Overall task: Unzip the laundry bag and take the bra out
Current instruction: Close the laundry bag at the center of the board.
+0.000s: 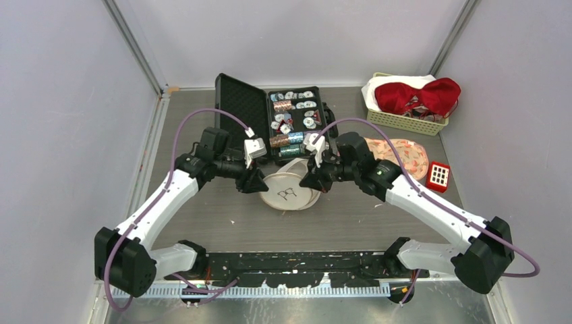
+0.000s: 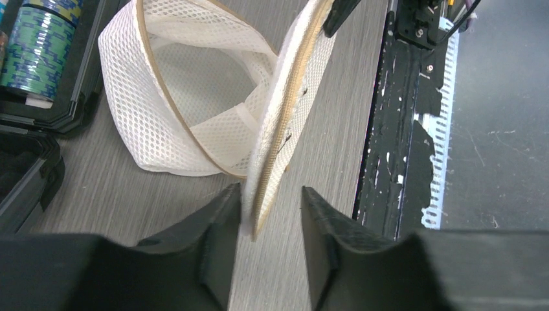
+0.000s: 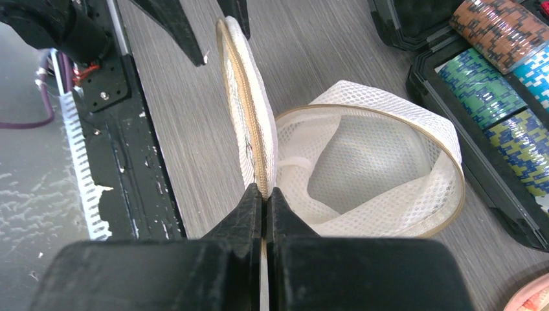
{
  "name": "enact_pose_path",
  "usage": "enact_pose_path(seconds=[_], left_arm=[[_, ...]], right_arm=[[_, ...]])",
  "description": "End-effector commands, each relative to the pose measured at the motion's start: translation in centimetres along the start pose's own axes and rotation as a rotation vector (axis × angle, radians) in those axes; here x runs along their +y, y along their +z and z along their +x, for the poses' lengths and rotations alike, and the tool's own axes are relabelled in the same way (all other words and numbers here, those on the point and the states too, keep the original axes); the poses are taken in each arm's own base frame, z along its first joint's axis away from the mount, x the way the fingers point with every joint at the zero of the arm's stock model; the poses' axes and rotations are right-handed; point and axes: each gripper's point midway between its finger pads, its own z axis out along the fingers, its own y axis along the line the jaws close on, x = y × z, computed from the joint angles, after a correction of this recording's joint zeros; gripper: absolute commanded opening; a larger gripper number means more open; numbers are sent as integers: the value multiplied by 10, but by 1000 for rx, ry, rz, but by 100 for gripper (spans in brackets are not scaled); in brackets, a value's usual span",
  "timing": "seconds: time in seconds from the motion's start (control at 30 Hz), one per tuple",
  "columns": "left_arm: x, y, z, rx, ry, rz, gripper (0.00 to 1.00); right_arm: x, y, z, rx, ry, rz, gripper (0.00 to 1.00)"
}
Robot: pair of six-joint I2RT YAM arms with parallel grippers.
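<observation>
The white mesh laundry bag (image 1: 290, 192) lies unzipped on the table between the two arms, and only mesh shows inside its round tub (image 2: 188, 84) (image 3: 375, 155). Its lid flap (image 3: 243, 97) stands upright on edge. My right gripper (image 3: 265, 191) (image 1: 305, 182) is shut on the lid's zipper rim. My left gripper (image 2: 270, 194) (image 1: 260, 183) is open around the opposite end of the lid (image 2: 285, 116), whose edge rests against one finger with a gap to the other. A pink floral bra (image 1: 405, 155) lies on the table to the right, partly under my right arm.
An open black case (image 1: 270, 118) of patterned tape rolls stands just behind the bag. A basket (image 1: 405, 121) at the back right holds red and white garments (image 1: 418, 96). A small red box (image 1: 438, 175) sits near the floral piece. The black base rail (image 2: 401, 129) runs along the near edge.
</observation>
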Motion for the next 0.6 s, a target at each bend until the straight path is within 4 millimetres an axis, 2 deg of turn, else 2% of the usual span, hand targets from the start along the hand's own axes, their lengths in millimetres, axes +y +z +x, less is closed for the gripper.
enact_pose_path(seconds=[0.0,0.1,0.2,0.27,0.4,0.47,0.57], left_arm=[[0,2,-22,-76,49,14,38],[3,2,-24,-96,35,-10,42],[8,6,-22,-111,-7,-37,39],[14,9,-23,-123,-50,-53,32],[13,12,-27,-117,-88,-25,1],[11,9,-33,-106,-95,-11,0],[2,8,-32,-36,-152,32,0]], right_arm=[[14,-16,-28,-125,13,-42,1],[15,-18,-27,-145,25,-31,1],[14,-18,-26,-154,53,-23,1],[12,-18,-25,-157,63,-18,1],[7,-20,-21,-148,129,-1,1],[5,-22,-18,-135,157,8,2],[-4,-27,-12,-108,223,50,30]])
